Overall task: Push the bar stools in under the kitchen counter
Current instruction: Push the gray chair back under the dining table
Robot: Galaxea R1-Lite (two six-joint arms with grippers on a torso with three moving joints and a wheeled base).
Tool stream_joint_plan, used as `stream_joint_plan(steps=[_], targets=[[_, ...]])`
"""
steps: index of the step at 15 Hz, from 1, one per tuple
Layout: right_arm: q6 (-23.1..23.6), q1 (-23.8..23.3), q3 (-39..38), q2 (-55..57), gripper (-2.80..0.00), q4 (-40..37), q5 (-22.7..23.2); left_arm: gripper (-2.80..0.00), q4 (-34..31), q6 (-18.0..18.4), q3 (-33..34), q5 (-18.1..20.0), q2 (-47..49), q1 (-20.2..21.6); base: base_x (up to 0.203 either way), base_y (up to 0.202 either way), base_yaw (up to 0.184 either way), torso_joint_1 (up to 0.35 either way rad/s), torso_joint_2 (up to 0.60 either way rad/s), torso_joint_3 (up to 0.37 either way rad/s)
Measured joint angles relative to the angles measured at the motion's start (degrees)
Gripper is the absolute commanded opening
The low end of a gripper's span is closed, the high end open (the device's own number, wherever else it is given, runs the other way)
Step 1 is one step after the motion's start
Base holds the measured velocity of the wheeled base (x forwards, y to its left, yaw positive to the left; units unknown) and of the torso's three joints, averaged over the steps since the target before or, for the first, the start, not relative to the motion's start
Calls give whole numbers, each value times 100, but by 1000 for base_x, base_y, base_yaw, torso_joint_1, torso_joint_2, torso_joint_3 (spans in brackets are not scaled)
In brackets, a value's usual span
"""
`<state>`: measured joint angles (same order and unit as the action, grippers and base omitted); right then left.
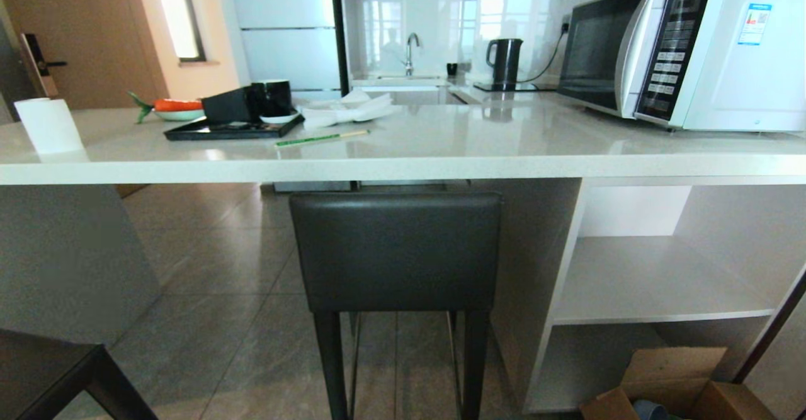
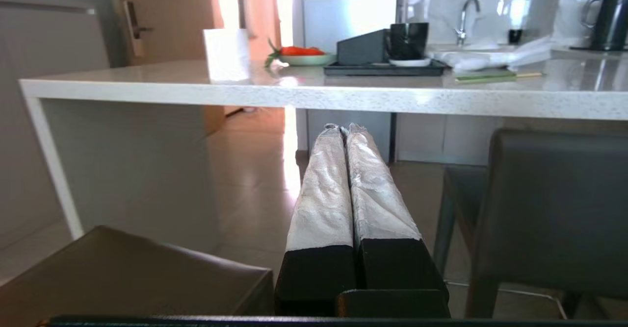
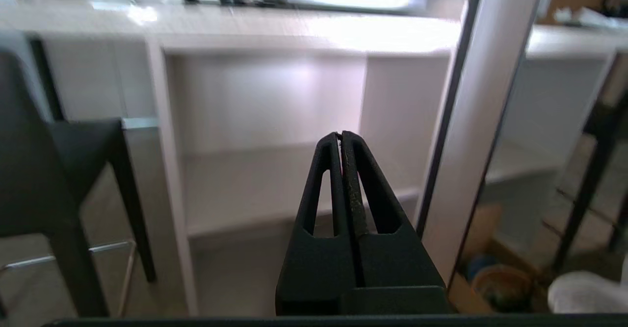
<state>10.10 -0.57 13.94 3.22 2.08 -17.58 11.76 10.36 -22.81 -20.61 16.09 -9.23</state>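
A long glossy white counter (image 1: 441,149) runs from side to side across a kitchen with a grey tiled floor (image 1: 220,319). On it sit a white microwave (image 1: 686,48) at the right end, a black tray (image 1: 233,129) holding dark cups, a paper roll (image 1: 49,125) at the left end, a pair of chopsticks (image 1: 321,138) and some crumpled white tissue (image 1: 349,110). Behind are a sink with a tap (image 1: 410,51) and a black kettle (image 1: 505,61). Open white shelves (image 1: 648,281) fill the counter's right end, with a cardboard box (image 1: 667,382) on the floor below.

One bar stool (image 1: 397,250) stands in the middle, backrest toward the camera and just below the counter edge, seat pointing under the counter. The second stool (image 1: 50,369) is at the lower left, well out from the counter.

The left claw (image 2: 343,130) is clenched on nothing, held level between the two stools. The right claw (image 3: 340,136) is also clenched and empty, facing the shelves
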Motion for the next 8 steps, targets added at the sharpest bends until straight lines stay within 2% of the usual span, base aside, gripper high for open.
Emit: stream_joint_plan(steps=[3,5,8], targets=[[-68,5,-586,-248,-280,348,-46,-280,-550,-8,-307,19,-9,207,0,0,0,0,0,0],[-96,9,-846,-306,-280,363,16,-280,-594,-69,-142,-1,-13,291,0,0,0,0,0,0],[-101,5,-1038,-324,-280,411,84,-280,-601,-118,71,-546,-27,471,0,0,0,0,0,0]])
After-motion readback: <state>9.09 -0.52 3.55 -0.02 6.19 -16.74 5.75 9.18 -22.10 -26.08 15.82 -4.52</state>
